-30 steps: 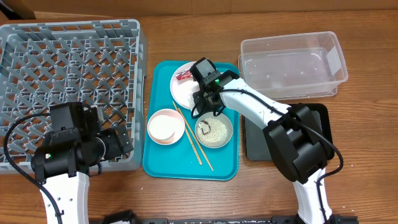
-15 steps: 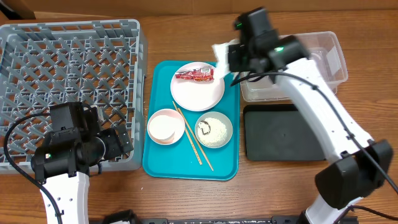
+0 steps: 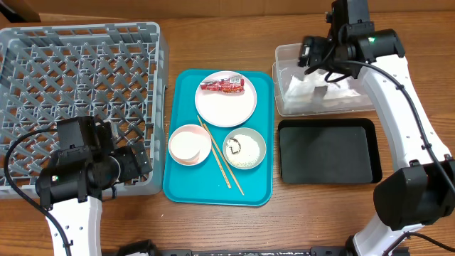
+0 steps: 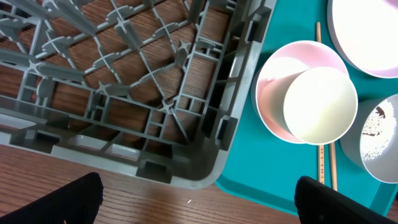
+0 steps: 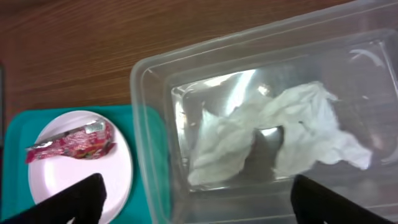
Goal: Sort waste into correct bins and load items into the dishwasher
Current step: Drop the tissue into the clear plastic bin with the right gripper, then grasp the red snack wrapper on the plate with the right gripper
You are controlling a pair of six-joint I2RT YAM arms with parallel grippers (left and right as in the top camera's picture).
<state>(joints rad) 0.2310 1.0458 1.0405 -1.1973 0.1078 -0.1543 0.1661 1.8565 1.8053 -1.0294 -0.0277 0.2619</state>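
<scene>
A crumpled white napkin [image 5: 273,134] lies loose inside the clear tub [image 3: 284,53]. My right gripper [image 5: 208,208] hangs open above the tub's near wall, holding nothing, and shows in the overhead view too [image 3: 318,64]. A red wrapper [image 3: 222,85] rests on the white plate [image 3: 227,107]. Below it sit a pink bowl [image 4: 270,102] with a white cup [image 4: 320,106] in it, a grey bowl [image 3: 245,149] of rice, and two chopsticks [image 3: 220,155]. My left gripper [image 4: 199,208] is open over the wood by the grey dish rack's [image 3: 78,71] near corner.
The dishes all stand on a teal serving tray [image 3: 186,186] between the rack and the bins. A shallow black tray [image 3: 327,151] lies just in front of the clear tub. A cardboard box corner [image 3: 18,8] shows at the far left.
My right gripper lifted the napkin off the teal tray, swung right to the clear tub and let it go; its jaws went from shut to open. The left arm has not moved.
</scene>
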